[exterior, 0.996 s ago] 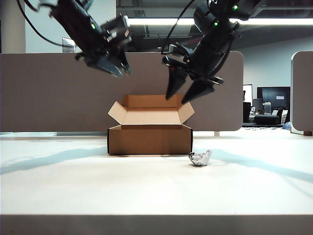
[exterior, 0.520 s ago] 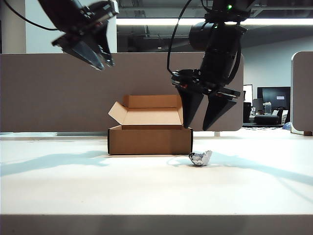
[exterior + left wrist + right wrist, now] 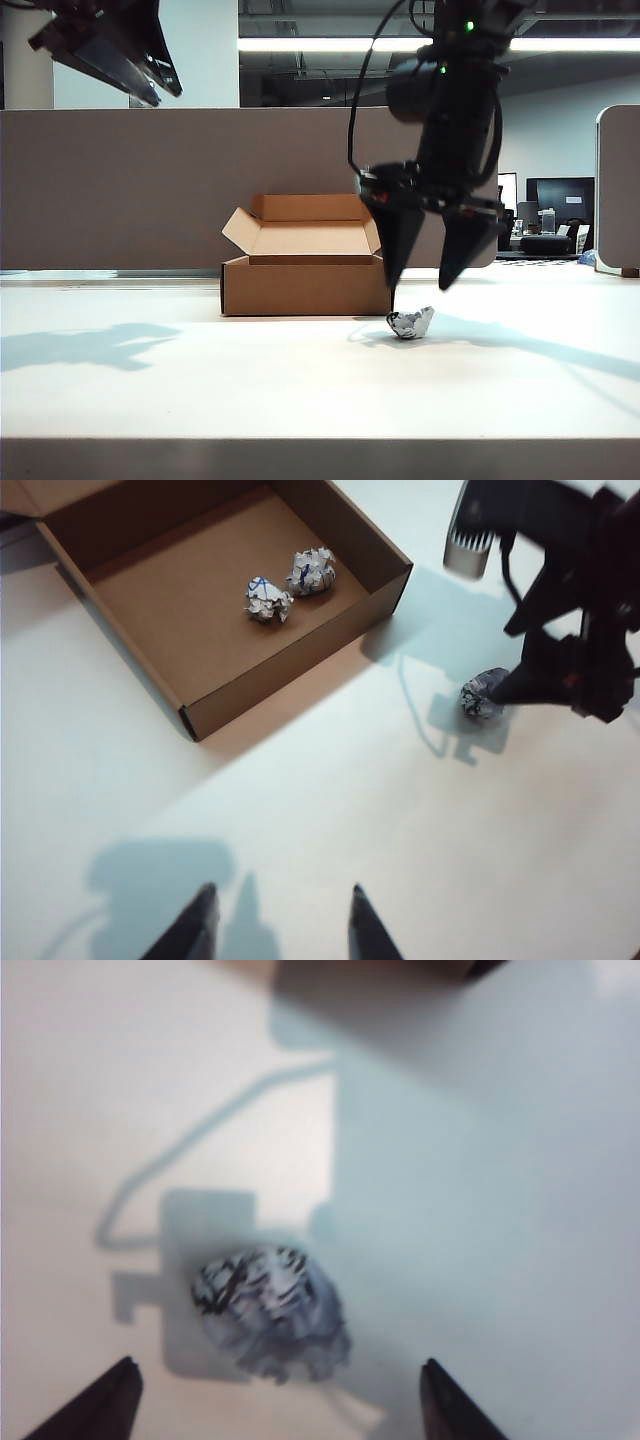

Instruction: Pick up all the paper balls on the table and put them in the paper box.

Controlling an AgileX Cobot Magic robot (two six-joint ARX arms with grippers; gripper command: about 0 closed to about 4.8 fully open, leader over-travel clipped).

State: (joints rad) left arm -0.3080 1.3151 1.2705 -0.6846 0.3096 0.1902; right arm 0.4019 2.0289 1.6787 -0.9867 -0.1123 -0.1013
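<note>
Right pincer [image 3: 432, 285] hung w/ jaws spread wide, nothing between them, tips pointing down just above the last loose paper ball [image 3: 411, 323]; in the right wrist view the same pincer [image 3: 277, 1400] showed its two tips either side of that ball [image 3: 270, 1312], not touching it. The ball sat on the counter [image 3: 300, 390] just right of the paper box [image 3: 306, 285], by its near right corner, close but apart. Left pincer [image 3: 150, 85] was up high at far left, well away from everything; the left wrist view showed it [image 3: 280, 920] w/ tips parted and empty over bare counter [image 3: 300, 820]. From there the box [image 3: 290, 675] lay open w/ two paper balls [image 3: 269, 599] [image 3: 312, 571] already inside, near each other on its floor, and the third [image 3: 483, 694] outside under the right arm. So, judging by that: 2 of 3 in, step in hand was the approach/grasp on no. 3. Next move prob. called for lowering the right pincer till the tips bracketed the ball near counter level, closing gently since crumpled paper squashes and can squirt sideways, then lifting clear of the box wall, shifting left over the opening and letting go. Box flaps stood up, so some height would be needed.
</note>
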